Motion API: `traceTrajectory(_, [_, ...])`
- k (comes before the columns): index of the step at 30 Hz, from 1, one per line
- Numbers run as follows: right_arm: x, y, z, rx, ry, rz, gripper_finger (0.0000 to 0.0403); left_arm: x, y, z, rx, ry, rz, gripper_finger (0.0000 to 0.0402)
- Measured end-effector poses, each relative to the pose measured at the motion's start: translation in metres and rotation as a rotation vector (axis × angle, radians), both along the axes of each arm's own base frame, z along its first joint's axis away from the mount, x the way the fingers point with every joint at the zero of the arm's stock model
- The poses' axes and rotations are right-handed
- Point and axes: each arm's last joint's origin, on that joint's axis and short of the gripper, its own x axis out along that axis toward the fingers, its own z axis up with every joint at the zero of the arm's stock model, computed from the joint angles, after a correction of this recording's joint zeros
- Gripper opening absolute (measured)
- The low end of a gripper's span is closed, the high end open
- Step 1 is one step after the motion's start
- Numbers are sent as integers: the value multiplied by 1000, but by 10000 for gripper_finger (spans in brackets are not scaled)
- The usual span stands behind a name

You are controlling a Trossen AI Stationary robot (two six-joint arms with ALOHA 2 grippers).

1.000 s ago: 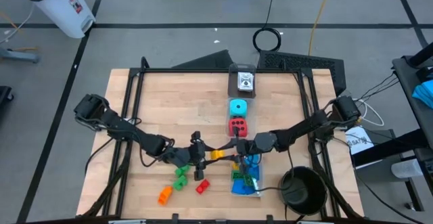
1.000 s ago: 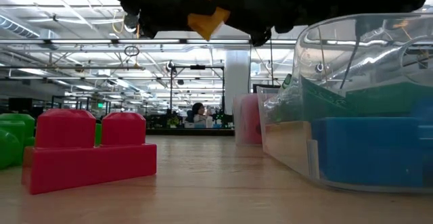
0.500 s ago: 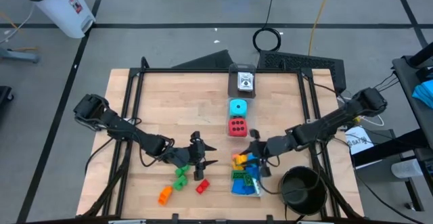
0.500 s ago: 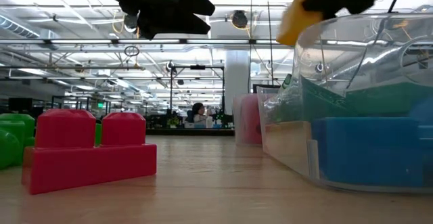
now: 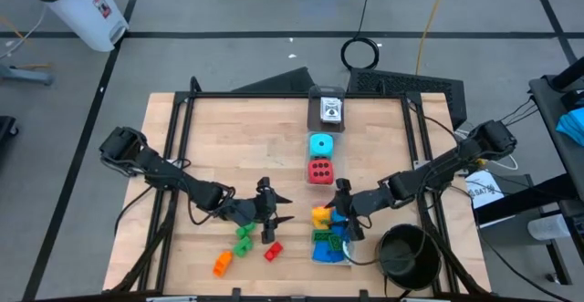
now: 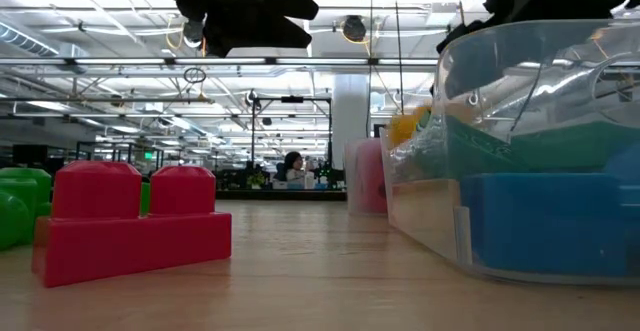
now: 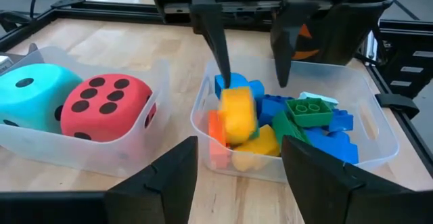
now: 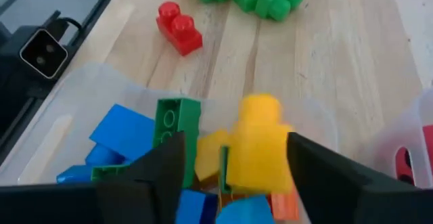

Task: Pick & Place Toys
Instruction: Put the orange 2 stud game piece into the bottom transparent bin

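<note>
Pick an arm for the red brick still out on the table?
Left. The left gripper hangs open almost over the red brick; the right gripper is open over the clear box, just past the yellow brick.

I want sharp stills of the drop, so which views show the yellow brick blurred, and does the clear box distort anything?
Left wrist view: the yellow brick is smeared with soft edges below the open right gripper; the dice stay crisp. Right wrist view: the brick is soft too. Low view: the clear box wall bends and glares over the bricks inside. High view: the open left gripper looks sharp.
</note>
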Motion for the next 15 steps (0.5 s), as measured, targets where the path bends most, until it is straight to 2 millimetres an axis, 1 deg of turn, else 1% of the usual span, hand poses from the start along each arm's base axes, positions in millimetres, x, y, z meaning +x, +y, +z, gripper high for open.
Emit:
traceTrajectory(4, [1, -1, 2, 5, -16, -4, 270, 0, 0, 0, 0, 0, 0, 218])
traceTrajectory(6, [1, -1, 4, 12, -28, -3, 285, 0, 0, 0, -3, 1, -1, 218])
traceTrajectory(8, [2, -1, 7, 23, -51, -4, 296, -2, -1, 1, -37, 25, -49, 218])
traceTrajectory(10, [2, -1, 7, 25, -53, -2, 301, -7, -2, 8, -101, 50, -144, 218])
traceTrajectory(12, [2, 0, 7, 26, -54, -1, 302, -16, -4, 17, -189, 90, -236, 218])
traceTrajectory(15, [2, 0, 7, 25, -54, -1, 300, -31, -9, 23, -361, 198, -289, 218])
